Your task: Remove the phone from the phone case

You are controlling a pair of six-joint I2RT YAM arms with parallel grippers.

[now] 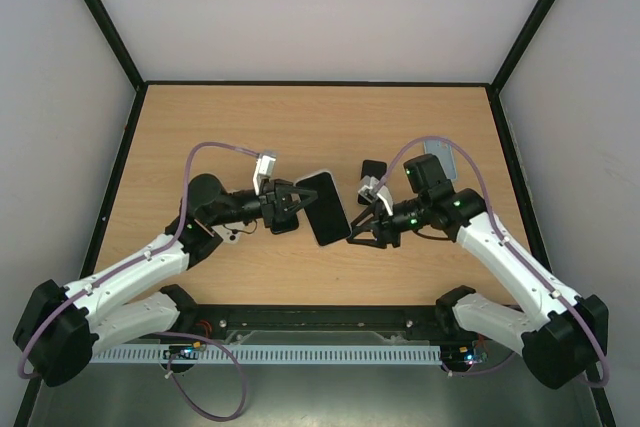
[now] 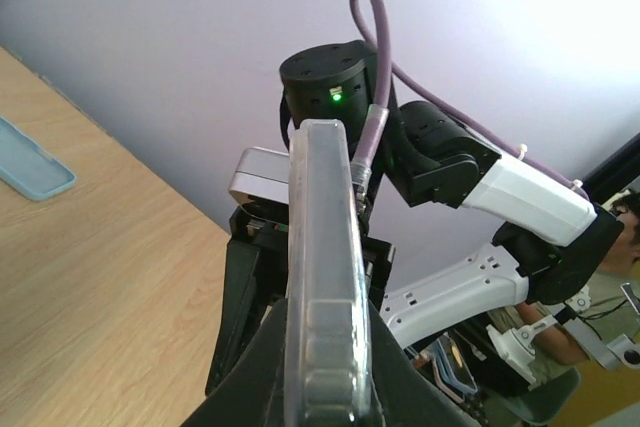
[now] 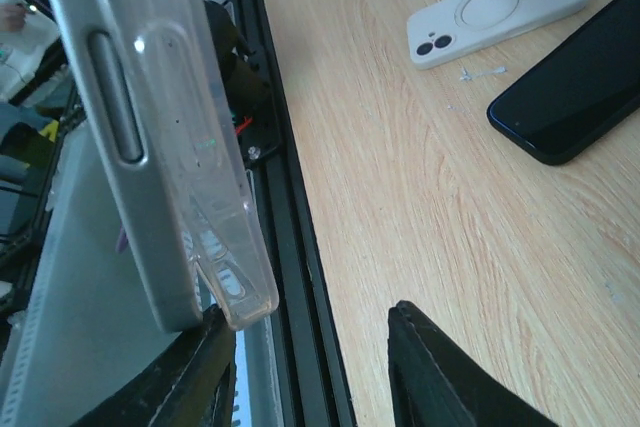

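Black phone in clear plastic case [image 1: 322,207]: you have it raised above the wooden desk [image 1: 250,117], left edge pinched in the left claw [image 1: 290,208], long axis slanting far-to-near, near corner just beside the spread right claw [image 3: 308,322].

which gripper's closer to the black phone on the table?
Right. The right gripper sits just on the near side of the black phone; the left gripper is farther left, shut on the cased phone.

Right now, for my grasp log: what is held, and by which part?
Left tool grips the clear-cased black phone by one edge; right tool empty.
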